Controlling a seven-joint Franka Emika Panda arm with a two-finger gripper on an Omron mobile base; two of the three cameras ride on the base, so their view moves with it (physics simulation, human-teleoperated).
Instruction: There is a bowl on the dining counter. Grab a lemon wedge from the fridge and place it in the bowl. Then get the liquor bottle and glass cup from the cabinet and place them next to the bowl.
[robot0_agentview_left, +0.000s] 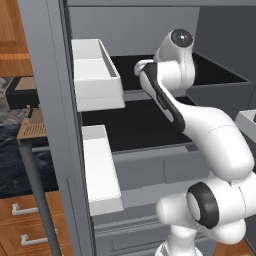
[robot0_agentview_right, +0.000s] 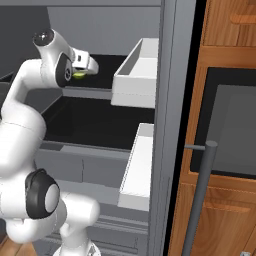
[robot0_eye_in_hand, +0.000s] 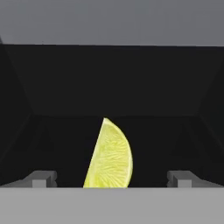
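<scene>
The fridge (robot0_agentview_left: 50, 100) stands open in front of me, with dark shelves (robot0_agentview_left: 135, 125) and white door bins (robot0_agentview_left: 95, 75). A yellow-green lemon wedge (robot0_eye_in_hand: 110, 157) stands on its edge on the upper shelf, seen close in the hand view. My gripper (robot0_eye_in_hand: 112, 178) is open, and the wedge sits between the two fingertips (robot0_eye_in_hand: 43, 177), apart from both. In the right base view the gripper (robot0_agentview_right: 85, 67) reaches into the upper shelf with the lemon wedge (robot0_agentview_right: 79, 75) just under it. The bowl, dining counter, liquor bottle and glass cup are out of view.
White door bins (robot0_agentview_right: 137, 75) flank the fridge opening on the right door (robot0_agentview_right: 167, 100) too. Its long bar handle (robot0_agentview_right: 200, 195) stands out on the door's outer side, away from me. Beyond are wooden cabinets and a dark oven front (robot0_agentview_right: 230, 125). Wooden drawers (robot0_agentview_left: 30, 225) lie low on the left.
</scene>
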